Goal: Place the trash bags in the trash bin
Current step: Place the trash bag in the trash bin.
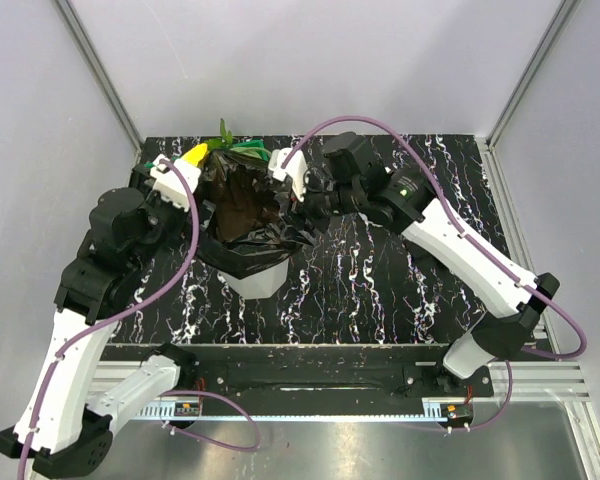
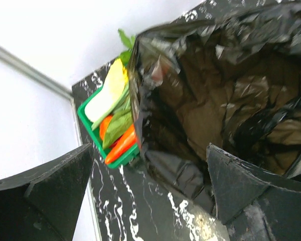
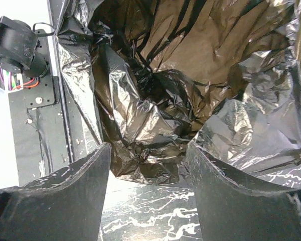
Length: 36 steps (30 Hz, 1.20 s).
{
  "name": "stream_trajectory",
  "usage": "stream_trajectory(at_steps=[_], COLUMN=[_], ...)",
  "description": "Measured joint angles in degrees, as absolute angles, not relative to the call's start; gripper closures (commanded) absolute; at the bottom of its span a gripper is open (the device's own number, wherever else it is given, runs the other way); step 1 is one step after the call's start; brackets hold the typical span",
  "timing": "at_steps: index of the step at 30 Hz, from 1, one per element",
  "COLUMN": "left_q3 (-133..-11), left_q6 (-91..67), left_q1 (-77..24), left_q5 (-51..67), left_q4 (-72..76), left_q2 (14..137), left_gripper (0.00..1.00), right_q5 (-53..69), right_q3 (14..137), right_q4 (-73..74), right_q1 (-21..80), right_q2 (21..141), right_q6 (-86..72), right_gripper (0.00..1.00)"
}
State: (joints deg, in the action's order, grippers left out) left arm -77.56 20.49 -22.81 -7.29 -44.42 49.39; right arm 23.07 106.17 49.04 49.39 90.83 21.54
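The black trash bag (image 1: 245, 205) is draped over and into the mouth of the white trash bin (image 1: 256, 278), whose lower wall shows beneath the film. In the left wrist view the bag (image 2: 215, 90) stands open like a liner. My left gripper (image 1: 195, 195) (image 2: 150, 201) is open at the bag's left side, holding nothing. At the bag's right rim my right gripper (image 1: 302, 198) (image 3: 148, 191) is open too. The crumpled bag (image 3: 180, 75) lies just past its fingertips, and the right finger (image 3: 236, 196) touches a fold of film.
A green basket (image 1: 248, 148) (image 2: 121, 159) of toy vegetables stands right behind the bin, against the bag's far left side. The black marbled table (image 1: 380, 270) ends at white walls at the back and sides. The left arm's base (image 3: 17, 42) shows beyond the bag.
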Motion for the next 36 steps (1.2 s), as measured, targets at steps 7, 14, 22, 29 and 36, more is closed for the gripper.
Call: stream_trajectory(at_steps=[7,14,22,29,36], left_q3=[-75.31,-75.11,-65.08,-57.74,-55.59], left_q6=[18.02,16.62,18.46,18.61,17.45], left_q1=[-18.83,-16.86,-1.15,11.7,11.79], left_q5=[-7.05,-10.31,-11.0,-0.36,5.48], left_q4=[-46.89,-46.02,-41.19,-38.37,-36.25], left_q2=[45.89,44.27,44.36,50.02,49.5], left_gripper=[0.01,0.01,0.01,0.01,0.01], right_q5=[24.6,27.11,24.84,23.05,23.09], right_q3=[108.62,108.81,108.66,106.02,101.27], right_q4=[48.88,45.04,43.44,40.64,38.81], right_q1=[45.08,35.92,34.11,34.11,34.13], right_q2=[90.83,92.33,97.25,99.29,100.57], right_q6=[18.37,11.53,7.29,5.45,4.75], right_gripper=[0.29,0.3,0.32,0.33,0.34])
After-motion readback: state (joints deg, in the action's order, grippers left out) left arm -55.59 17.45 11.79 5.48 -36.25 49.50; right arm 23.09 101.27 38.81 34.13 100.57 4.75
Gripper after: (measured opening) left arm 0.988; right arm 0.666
